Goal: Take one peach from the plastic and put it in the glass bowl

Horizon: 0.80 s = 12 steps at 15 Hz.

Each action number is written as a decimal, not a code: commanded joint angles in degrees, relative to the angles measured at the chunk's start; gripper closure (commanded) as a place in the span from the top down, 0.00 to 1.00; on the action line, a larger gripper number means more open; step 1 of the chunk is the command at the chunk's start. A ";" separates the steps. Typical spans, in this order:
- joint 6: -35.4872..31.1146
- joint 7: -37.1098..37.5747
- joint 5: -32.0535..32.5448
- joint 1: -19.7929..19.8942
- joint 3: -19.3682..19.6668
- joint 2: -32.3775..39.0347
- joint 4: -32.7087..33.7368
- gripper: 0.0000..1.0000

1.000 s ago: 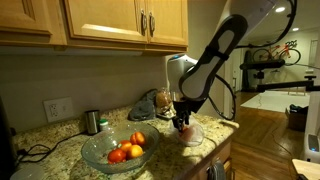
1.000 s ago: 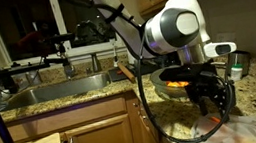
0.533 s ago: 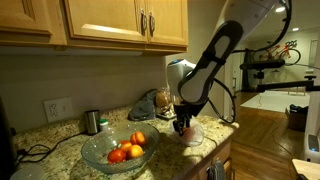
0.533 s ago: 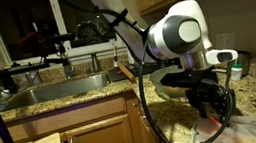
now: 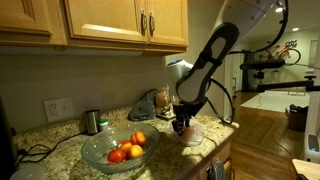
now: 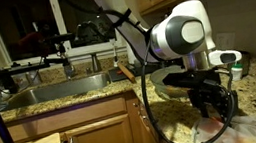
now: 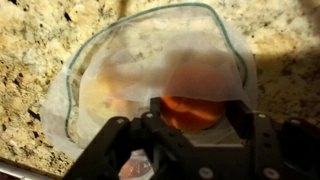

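Granite table (image 7: 30, 60) under wooden cabinets (image 5: 110, 20), pretty dim kitchen, with a sink (image 6: 55, 90) off on the far side in an exterior view. The arm (image 5: 205, 60) reaches down over the near right end of the table, right by the edge, and its jaws are down in the plastic (image 7: 130, 60), which lies flat and wrinkly on the stone with its mouth open toward the camera in the wrist view. From that view the jaws are closed about halfway, and the peach (image 7: 195, 112) sits squarely between them. It isn't gripped yet, still down inside the film. There's another pale orange blob further in under the plastic, too blurry to call.

The glass bowl (image 5: 100, 150) is to the left of the plastic, well apart from it, with a few more peaches (image 5: 130, 148) already in it. A small steel cup (image 5: 92, 121) stands behind the bowl near the wall.
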<state>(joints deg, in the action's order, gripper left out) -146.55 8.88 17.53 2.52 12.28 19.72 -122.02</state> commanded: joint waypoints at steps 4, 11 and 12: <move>2.78 -2.03 -1.80 1.27 -0.77 1.23 1.75 0.67; 3.22 -2.09 -2.03 1.30 -0.78 1.30 1.81 0.67; 3.27 -2.08 -2.03 1.30 -0.78 1.31 1.84 0.67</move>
<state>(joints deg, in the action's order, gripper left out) -144.96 8.67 16.77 2.57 12.27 20.16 -121.06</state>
